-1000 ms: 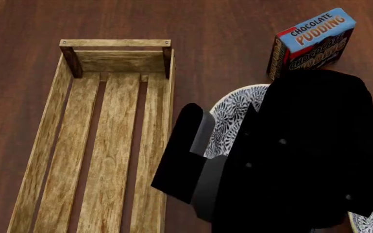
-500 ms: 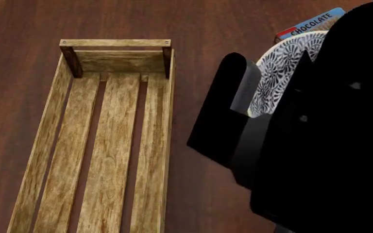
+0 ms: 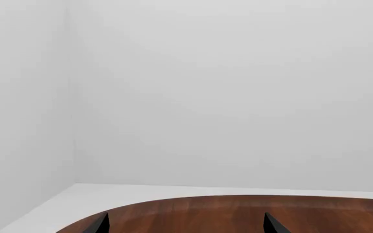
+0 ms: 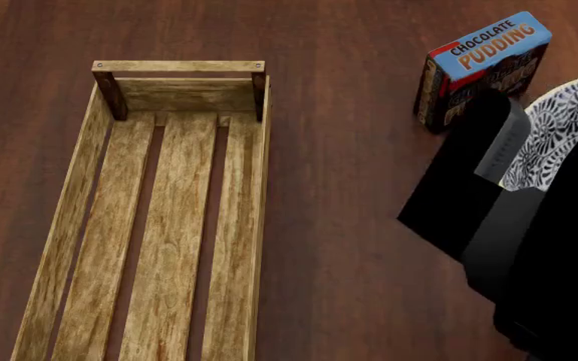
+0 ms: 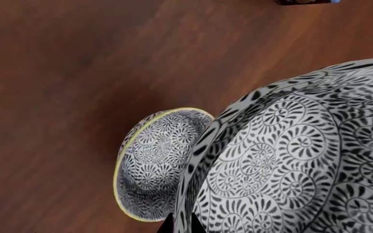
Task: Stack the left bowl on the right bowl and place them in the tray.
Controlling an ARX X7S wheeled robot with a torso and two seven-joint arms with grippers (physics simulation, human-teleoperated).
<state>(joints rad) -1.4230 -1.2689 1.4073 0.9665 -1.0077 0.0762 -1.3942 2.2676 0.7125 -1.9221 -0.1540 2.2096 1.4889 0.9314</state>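
Note:
My right gripper is shut on the rim of the left bowl, a blue-grey floral bowl with a whitish rim that hangs tilted in the air. In the head view this bowl shows at the right edge beside the black right arm. Below it, the right bowl with its yellow-green rim lies on the table; the arm hides it in the head view. The long light-wood tray lies at the left with nothing in it. My left gripper stands open over the table's edge, holding nothing.
A chocolate pudding box stands at the back right, close to the held bowl. Dark wooden table lies between the tray and the right arm. The left wrist view shows the table's rounded edge and a white wall.
My right arm has lifted the left bowl off the table and carried it rightward, from beside the tray to the view's right edge. The pudding box shows almost fully again.

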